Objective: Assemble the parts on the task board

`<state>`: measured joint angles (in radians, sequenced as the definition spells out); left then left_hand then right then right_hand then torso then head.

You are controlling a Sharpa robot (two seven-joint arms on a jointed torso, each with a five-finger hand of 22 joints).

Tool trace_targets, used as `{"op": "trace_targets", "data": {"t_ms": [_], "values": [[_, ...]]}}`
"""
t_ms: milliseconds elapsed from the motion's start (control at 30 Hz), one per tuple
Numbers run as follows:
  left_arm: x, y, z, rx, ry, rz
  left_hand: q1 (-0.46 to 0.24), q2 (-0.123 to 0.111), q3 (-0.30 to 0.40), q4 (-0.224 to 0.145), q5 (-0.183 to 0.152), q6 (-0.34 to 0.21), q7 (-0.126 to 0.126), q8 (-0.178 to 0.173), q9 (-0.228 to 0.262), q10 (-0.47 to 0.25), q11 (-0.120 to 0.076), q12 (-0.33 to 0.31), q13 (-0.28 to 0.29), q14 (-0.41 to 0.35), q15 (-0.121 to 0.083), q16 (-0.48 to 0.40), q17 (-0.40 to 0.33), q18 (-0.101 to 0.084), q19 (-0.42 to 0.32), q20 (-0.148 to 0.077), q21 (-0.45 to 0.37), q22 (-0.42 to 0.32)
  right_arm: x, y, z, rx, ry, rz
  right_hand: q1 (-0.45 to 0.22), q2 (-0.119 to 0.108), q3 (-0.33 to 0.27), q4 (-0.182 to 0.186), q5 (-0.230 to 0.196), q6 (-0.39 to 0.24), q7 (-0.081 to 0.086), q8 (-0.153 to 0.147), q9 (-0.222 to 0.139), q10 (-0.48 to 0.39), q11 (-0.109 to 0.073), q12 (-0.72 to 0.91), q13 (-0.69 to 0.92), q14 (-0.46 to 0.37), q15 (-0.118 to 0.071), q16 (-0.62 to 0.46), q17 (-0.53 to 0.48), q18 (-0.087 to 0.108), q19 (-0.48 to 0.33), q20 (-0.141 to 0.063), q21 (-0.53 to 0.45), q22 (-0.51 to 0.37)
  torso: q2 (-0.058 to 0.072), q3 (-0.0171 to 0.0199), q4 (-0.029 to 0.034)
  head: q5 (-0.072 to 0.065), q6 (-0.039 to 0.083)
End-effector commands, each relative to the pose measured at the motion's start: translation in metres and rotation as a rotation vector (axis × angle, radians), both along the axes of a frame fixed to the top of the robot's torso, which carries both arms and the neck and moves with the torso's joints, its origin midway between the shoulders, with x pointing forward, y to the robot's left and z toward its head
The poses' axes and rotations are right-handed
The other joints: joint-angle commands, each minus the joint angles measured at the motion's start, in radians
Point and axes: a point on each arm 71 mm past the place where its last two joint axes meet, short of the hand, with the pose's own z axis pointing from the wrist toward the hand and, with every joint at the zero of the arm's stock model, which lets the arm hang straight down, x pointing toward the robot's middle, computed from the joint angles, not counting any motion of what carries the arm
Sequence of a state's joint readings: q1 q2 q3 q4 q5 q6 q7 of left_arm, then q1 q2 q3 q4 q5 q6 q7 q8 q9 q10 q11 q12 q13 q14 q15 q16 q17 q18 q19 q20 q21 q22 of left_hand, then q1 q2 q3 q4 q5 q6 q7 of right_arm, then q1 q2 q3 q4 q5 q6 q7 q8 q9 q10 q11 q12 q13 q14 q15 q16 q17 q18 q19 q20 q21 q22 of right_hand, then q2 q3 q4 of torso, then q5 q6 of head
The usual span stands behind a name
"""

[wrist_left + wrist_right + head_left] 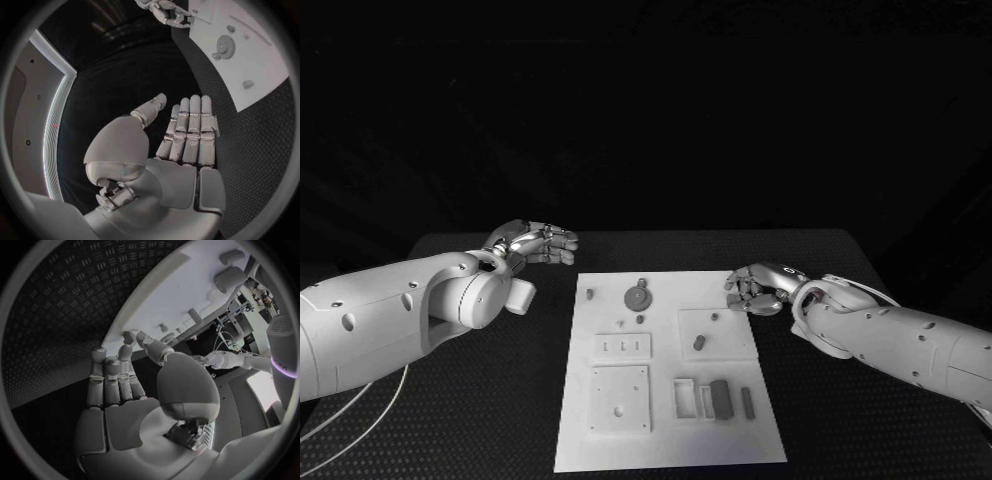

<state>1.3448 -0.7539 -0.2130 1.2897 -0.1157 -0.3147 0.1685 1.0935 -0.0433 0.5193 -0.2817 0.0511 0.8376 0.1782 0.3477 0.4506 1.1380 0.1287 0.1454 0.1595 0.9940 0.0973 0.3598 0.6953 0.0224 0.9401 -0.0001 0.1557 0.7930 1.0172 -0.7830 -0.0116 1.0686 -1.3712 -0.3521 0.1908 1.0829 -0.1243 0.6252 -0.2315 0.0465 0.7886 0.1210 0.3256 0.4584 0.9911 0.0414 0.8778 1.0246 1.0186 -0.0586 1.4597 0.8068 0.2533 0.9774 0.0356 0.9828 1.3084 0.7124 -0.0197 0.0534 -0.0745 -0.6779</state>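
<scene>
Small parts [711, 398] too tiny to identify

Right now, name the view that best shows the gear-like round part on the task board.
The head view: the round part lies flat and whole near the task board's far end. The left wrist view shows it larger and bent. In the right wrist view I cannot pick it out.

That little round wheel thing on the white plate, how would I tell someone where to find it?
Start at the white task board lying mid-table between the two arms. Look to its far end, left of centre: the round gear lies there flat. Its neighbours are small pegs and rectangular blocks; it alone is a disc.
</scene>
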Motion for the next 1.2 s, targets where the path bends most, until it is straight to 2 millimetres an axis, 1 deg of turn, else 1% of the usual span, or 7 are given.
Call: {"op": "trace_targets", "data": {"t_ms": [33, 133, 333, 400, 767, 933, 1200], "values": [[0.000, -0.003, 0.001, -0.006, -0.005, -0.021, -0.004, 0.003, -0.005, 0.000, 0.004, 0.003, 0.003, -0.003, 0.001, 0.005, 0.000, -0.003, 0.001, 0.004, 0.001, -0.004, 0.001, 0.011, 0.006, -0.001, -0.005, 0.002, 0.001, -0.001, 0.000, 0.007, -0.014, -0.025, 0.000, 0.016, -0.001, 0.005, 0.004, 0.117, 0.024, 0.005, 0.002, -0.006, -0.005, 0.008, -0.001, 0.001, -0.009, 0.008, 0.001, 0.009, 0.005, -0.004, 0.007, 0.016, 0.000, 0.0005, 0.0000, -0.002, -0.001], [-0.001, -0.004, 0.001, -0.004, -0.006, -0.026, -0.004, 0.003, -0.005, 0.000, 0.004, 0.003, 0.003, -0.003, 0.001, 0.005, 0.000, -0.003, 0.001, 0.004, 0.001, -0.005, 0.001, 0.011, 0.006, -0.001, -0.005, 0.002, 0.002, -0.002, -0.001, 0.018, 0.002, -0.040, -0.001, 0.024, -0.002, 0.003, 0.004, 0.120, 0.022, 0.006, 0.004, -0.002, -0.007, 0.009, -0.002, 0.003, -0.011, 0.010, 0.002, 0.009, 0.007, -0.005, 0.009, 0.017, 0.000, 0.0006, 0.0002, -0.002, 0.000], [-0.001, -0.004, 0.001, -0.003, -0.005, -0.026, -0.005, 0.003, -0.006, 0.000, 0.004, 0.003, 0.003, -0.004, 0.001, 0.004, 0.000, -0.003, 0.001, 0.004, 0.001, -0.005, 0.002, 0.011, 0.006, -0.001, -0.006, 0.002, 0.002, 0.000, -0.002, 0.013, 0.016, -0.035, -0.002, 0.030, -0.004, -0.001, 0.004, 0.127, 0.019, 0.009, 0.006, 0.002, -0.010, 0.011, -0.003, 0.006, -0.013, 0.013, 0.003, 0.009, 0.010, -0.007, 0.012, 0.017, 0.000, 0.0006, -0.0004, -0.004, 0.000], [-0.001, -0.004, 0.001, -0.003, -0.005, -0.026, -0.005, 0.003, -0.006, 0.000, 0.004, 0.003, 0.003, -0.004, 0.001, 0.004, 0.000, -0.003, 0.001, 0.004, 0.001, -0.005, 0.002, 0.011, 0.006, -0.001, -0.006, 0.002, 0.002, 0.000, -0.002, 0.006, 0.016, -0.032, -0.002, 0.030, -0.005, -0.001, 0.004, 0.128, 0.019, 0.009, 0.007, 0.003, -0.010, 0.011, -0.003, 0.006, -0.014, 0.014, 0.003, 0.009, 0.010, -0.008, 0.013, 0.017, 0.000, 0.0012, -0.0004, -0.004, -0.001], [0.000, -0.005, 0.001, -0.002, -0.006, -0.027, -0.005, 0.003, -0.006, 0.000, 0.004, 0.003, 0.003, -0.004, 0.000, 0.004, 0.000, -0.004, 0.001, 0.004, 0.001, -0.006, 0.003, 0.011, 0.006, -0.001, -0.006, 0.002, 0.003, 0.002, -0.005, -0.008, 0.020, -0.023, -0.002, 0.030, -0.005, -0.005, 0.004, 0.131, 0.018, 0.010, 0.008, 0.004, -0.011, 0.012, -0.004, 0.007, -0.015, 0.015, 0.003, 0.009, 0.011, -0.009, 0.014, 0.017, 0.000, 0.0011, -0.0005, -0.005, -0.003], [0.000, -0.004, 0.001, -0.001, -0.005, -0.026, -0.005, 0.003, -0.006, 0.000, 0.004, 0.002, 0.003, -0.004, 0.000, 0.004, 0.000, -0.004, 0.002, 0.004, 0.001, -0.007, 0.003, 0.011, 0.006, -0.001, -0.006, 0.002, 0.001, 0.003, -0.011, -0.017, 0.025, -0.022, -0.001, 0.030, -0.005, -0.006, 0.004, 0.132, 0.017, 0.011, 0.008, 0.004, -0.012, 0.012, -0.004, 0.007, -0.015, 0.015, 0.003, 0.009, 0.011, -0.009, 0.014, 0.017, 0.001, 0.0005, 0.0006, -0.007, -0.005], [0.000, -0.004, 0.001, -0.001, -0.004, -0.026, -0.005, 0.003, -0.006, 0.000, 0.004, 0.002, 0.003, -0.004, 0.000, 0.004, 0.001, -0.005, 0.002, 0.004, 0.001, -0.007, 0.003, 0.011, 0.006, -0.001, -0.007, 0.002, 0.000, 0.007, -0.016, -0.012, 0.031, -0.014, -0.001, 0.038, -0.004, -0.009, 0.004, 0.142, 0.014, 0.015, 0.012, 0.006, -0.015, 0.012, -0.005, 0.008, -0.017, 0.016, 0.004, 0.009, 0.011, -0.010, 0.015, 0.016, 0.000, 0.0017, 0.0019, -0.004, -0.011]]}}
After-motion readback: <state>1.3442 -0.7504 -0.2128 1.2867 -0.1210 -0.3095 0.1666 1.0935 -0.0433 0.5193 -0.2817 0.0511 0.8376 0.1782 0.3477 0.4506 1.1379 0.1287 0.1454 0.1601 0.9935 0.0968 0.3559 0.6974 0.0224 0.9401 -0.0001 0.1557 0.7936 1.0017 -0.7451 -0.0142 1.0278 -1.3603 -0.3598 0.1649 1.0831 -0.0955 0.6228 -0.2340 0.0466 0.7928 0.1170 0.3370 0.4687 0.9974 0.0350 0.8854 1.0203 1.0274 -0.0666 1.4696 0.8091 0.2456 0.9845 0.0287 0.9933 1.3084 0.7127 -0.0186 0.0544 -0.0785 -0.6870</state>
